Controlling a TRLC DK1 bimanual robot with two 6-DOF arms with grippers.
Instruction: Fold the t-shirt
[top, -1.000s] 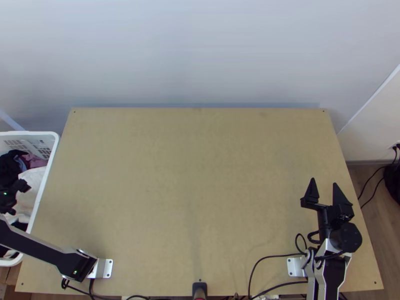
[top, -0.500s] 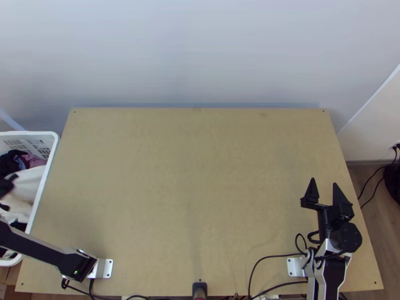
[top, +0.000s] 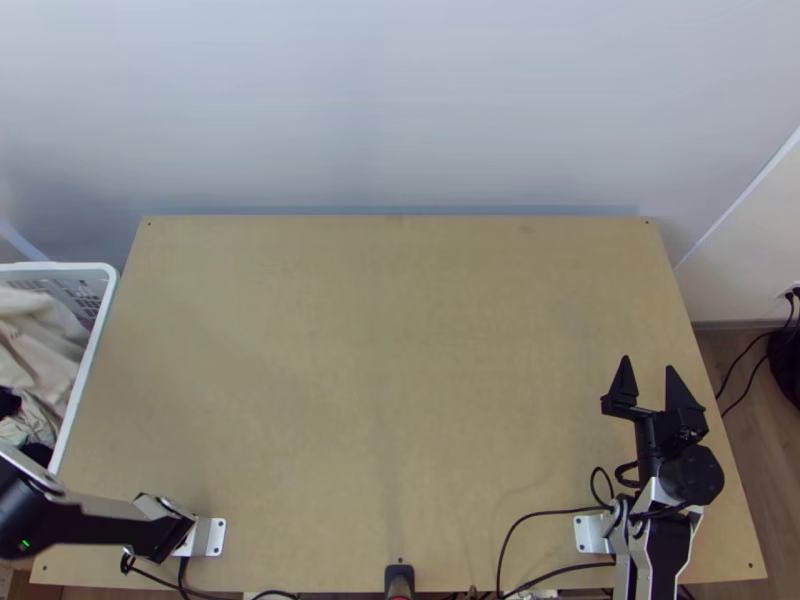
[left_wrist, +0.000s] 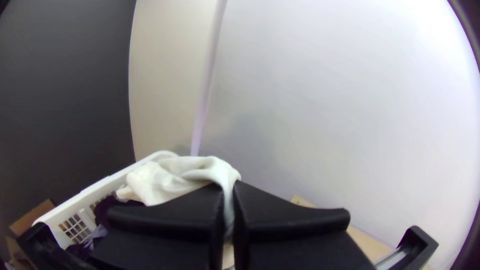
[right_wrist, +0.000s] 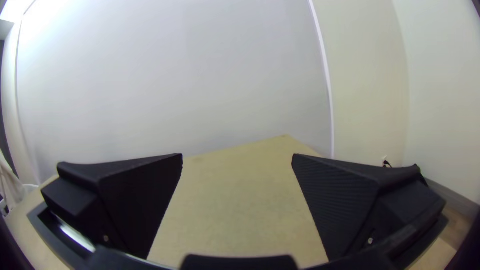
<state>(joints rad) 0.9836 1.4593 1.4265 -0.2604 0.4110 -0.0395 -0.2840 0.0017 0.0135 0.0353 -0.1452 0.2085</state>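
In the left wrist view my left gripper (left_wrist: 228, 186) is shut on a whitish cloth (left_wrist: 190, 172), likely the t-shirt, gripped bunched between the fingertips. In the top view that light cloth (top: 40, 345) hangs in loose folds over the basket at the left, above the left arm. Whether its lower end touches the basket's contents I cannot tell. My right gripper (top: 648, 366) stands open over the table's right side; in the right wrist view the right gripper (right_wrist: 238, 156) has its fingers wide apart and holds nothing.
A white laundry basket (top: 85, 395) with dark and light clothes stands beside the table's left edge. The wooden table (top: 390, 370) lies bare between the arms. Black cables (top: 540, 514) run near the right arm's base, and a wall rises behind the table.
The left arm has swung and lifted; the light cloth has risen with it and spread higher over the basket, covering the dark clothes at its far end. The right arm has kept still.
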